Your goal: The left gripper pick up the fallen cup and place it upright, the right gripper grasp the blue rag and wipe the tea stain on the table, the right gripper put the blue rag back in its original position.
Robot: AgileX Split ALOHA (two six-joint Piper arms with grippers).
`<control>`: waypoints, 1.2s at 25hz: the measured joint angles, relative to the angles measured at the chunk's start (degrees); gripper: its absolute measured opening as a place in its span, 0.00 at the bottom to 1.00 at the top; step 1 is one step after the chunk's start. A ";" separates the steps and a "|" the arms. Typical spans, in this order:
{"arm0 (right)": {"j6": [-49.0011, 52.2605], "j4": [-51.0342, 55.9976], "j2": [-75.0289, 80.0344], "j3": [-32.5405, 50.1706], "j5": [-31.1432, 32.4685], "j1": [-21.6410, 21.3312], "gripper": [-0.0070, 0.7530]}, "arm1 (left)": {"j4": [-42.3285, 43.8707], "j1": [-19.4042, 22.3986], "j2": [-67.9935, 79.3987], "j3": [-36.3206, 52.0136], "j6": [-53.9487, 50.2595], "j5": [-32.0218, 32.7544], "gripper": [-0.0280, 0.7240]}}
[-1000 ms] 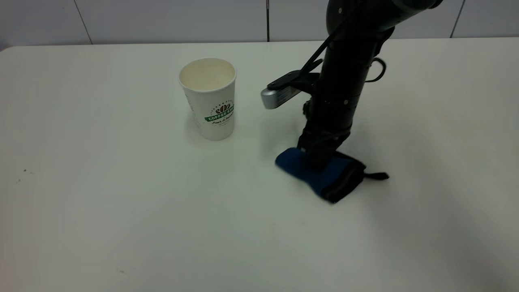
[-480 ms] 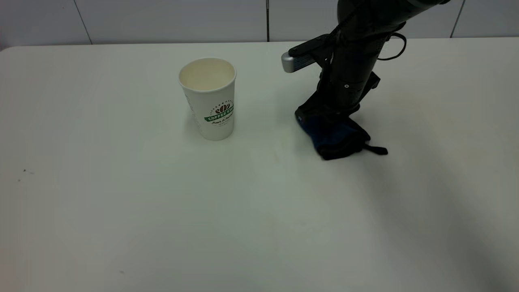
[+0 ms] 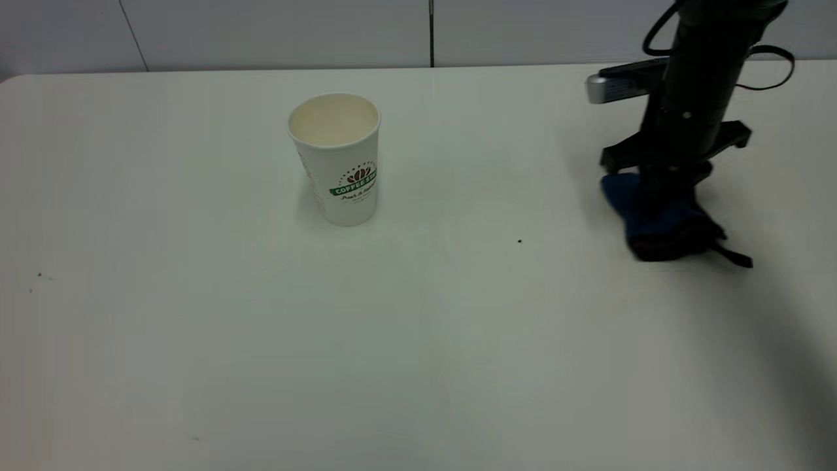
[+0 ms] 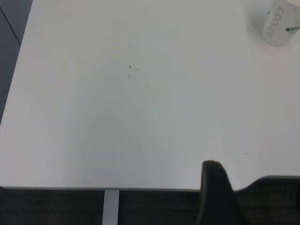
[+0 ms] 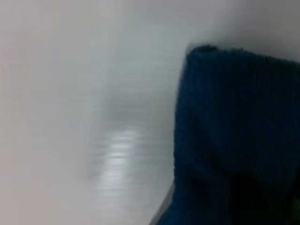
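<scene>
We've got the right end effector (image 3: 660,196) at right of frame, clamped on the blue rag (image 3: 654,226), rag bunched directly under it, dragging across the tabletop (image 3: 418,327). Paper cup (image 3: 337,160) upright, well left. Left end effector: can't tell.

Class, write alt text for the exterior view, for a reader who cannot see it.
At the right of a white table, the right arm's tool grips and drags a folded blue rag. A white paper coffee cup stands upright left of centre, well apart from the rag, and a tiny dark speck lies between them.
</scene>
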 joint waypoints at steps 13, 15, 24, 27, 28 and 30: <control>2.37 -0.74 -10.48 0.57 4.64 -1.26 0.77 | 0.00 0.00 0.00 0.00 0.01 0.07 0.62; 2.57 -0.68 -15.86 0.57 6.73 -1.26 0.79 | 0.00 0.00 0.00 0.00 0.07 0.07 0.62; 2.70 0.00 -43.97 10.10 16.75 -1.26 0.73 | 0.00 0.00 0.00 0.00 0.07 0.11 0.62; 2.70 0.00 -56.72 20.72 17.68 -1.26 0.73 | 0.00 0.00 0.00 0.00 0.07 0.11 0.62; 2.76 0.00 -60.28 25.06 17.82 -1.26 0.73 | 0.00 0.00 0.00 0.00 0.07 0.11 0.62; 3.14 0.94 -68.87 33.43 18.44 -1.26 0.73 | 0.00 0.00 0.00 0.00 0.07 0.11 0.62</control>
